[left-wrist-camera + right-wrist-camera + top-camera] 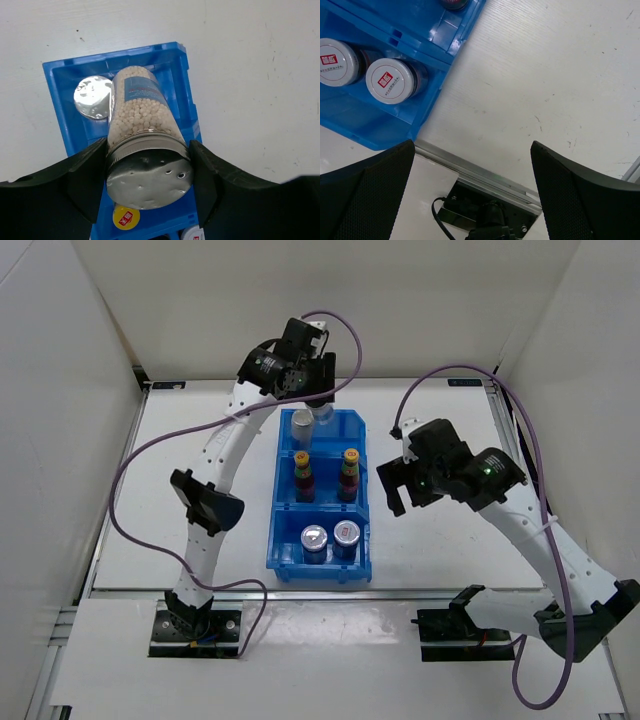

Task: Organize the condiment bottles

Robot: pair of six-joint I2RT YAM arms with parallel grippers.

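Over the far compartment of the blue bin (318,570) hangs the left gripper (322,405) in the top view; the right gripper (393,490) is beside the bin. At the left wrist, the jaws clamp a silver-capped shaker (147,150) above this compartment, next to another shaker (92,97). At the right wrist, the jaws stand apart, empty, near two red-marked shakers (390,80).

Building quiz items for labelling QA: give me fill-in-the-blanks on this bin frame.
The left gripper is shut on a silver-capped shaker over the blue bin's ____ compartment. The yellow-capped bottles stand in its ____ compartment. The right gripper is ____, holding nothing. The near compartment holds ____ red-marked shakers.
Missing: far; middle; open; two.
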